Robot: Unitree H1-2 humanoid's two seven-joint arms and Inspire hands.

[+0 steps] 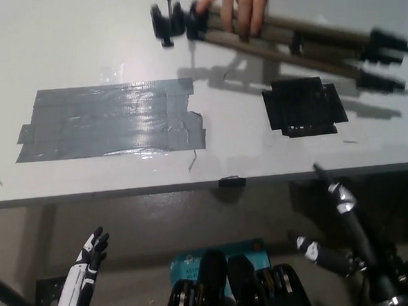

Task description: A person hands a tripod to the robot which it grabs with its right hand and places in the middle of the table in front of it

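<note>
White L hand (92, 253) nearest, at lower left, short of table's near edge, over floor; fingers spread apart, nothing in them. Black R hand (349, 244) at lower right, foremost fingertip just over near edge; fingers apart, pointing up toward table, holding nothing. Next out, white table (80, 49), near edge running across mid-frame, w/ small black tab (231, 182) on that edge approx. at ctr. On tabletop, left of ctr: big grey duct-tape patch (112, 120), several overlapping strips, shiny, wrinkled. Right of ctr, apart from grey one: smaller black tape patch (302, 107), roughly square, ragged edges. Farthest out, at far side of table, ctr to right: tripod (287, 33), legs folded together, lying near-horizontal, slanting slightly down toward right. Black tripod head (171, 20) at its left end, black feet at its right end, beyond and right of black patch. Gripped near head end by person's hand (240, 5) coming in from top edge, fingers curled over leg bundle. Tripod's shadow on tabletop just nearer than tripod itself, reaching far edge of black patch. Resting on table or held just above it: can't tell. Well apart from both robot hands.
</note>
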